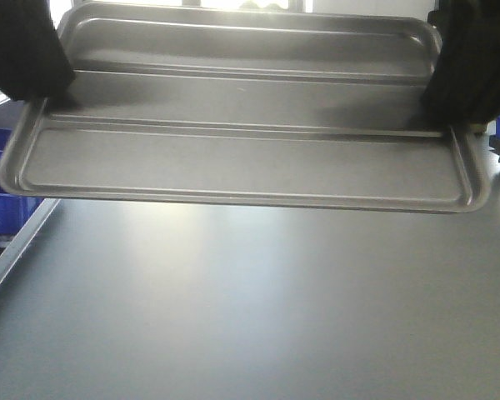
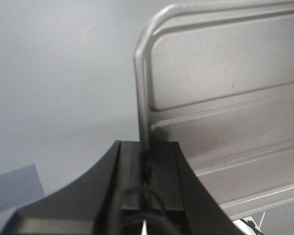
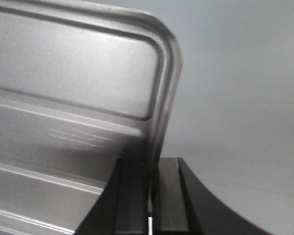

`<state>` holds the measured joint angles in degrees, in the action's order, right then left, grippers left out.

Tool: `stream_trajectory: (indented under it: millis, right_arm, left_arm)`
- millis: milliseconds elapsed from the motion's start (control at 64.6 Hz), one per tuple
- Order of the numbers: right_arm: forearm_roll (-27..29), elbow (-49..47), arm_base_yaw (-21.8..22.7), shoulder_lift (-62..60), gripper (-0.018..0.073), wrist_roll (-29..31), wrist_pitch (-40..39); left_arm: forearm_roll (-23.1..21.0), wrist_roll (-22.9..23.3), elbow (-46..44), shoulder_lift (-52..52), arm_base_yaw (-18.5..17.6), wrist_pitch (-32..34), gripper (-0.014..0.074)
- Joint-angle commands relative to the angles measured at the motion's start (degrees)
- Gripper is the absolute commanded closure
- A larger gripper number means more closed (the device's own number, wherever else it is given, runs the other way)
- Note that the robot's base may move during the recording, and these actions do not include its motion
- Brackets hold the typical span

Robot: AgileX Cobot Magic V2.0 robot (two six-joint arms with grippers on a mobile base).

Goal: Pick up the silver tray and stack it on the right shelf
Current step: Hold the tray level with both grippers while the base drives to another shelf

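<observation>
Left gripper (image 2: 147, 159): we note its fingers pinched onto the left short rim of the silver tray (image 2: 225, 98). Right gripper (image 3: 151, 171): clamped the same way on the right short rim.

Tray: shiny grey metal, rectangular, with a shallow raised rim and rounded corners. Two long raised ribs run along its flat bottom. We see it held in the air between both grippers, clear of the grey floor (image 1: 250, 317), its inner face towards the front camera.

Blue bins (image 1: 0, 196) sit on a rack at the left.
</observation>
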<state>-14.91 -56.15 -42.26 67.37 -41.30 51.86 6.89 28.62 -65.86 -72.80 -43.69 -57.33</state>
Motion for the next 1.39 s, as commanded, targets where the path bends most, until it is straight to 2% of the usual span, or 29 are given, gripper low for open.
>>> stream_trajectory:
  millis: [0,1378]
  right_arm:
    - [-2.66,-2.12,0.06,-1.40,0.0503,1.20,-2.17]
    - [-2.66,-2.12,0.06,-1.40,0.0503,1.20,-2.10]
  left_arm:
    - [1.49,-1.22,-1.55,1.42,-0.61,0.55,0.0689]
    - [0.68,-1.22,-1.55,1.42,-0.61,0.74,0.0689]
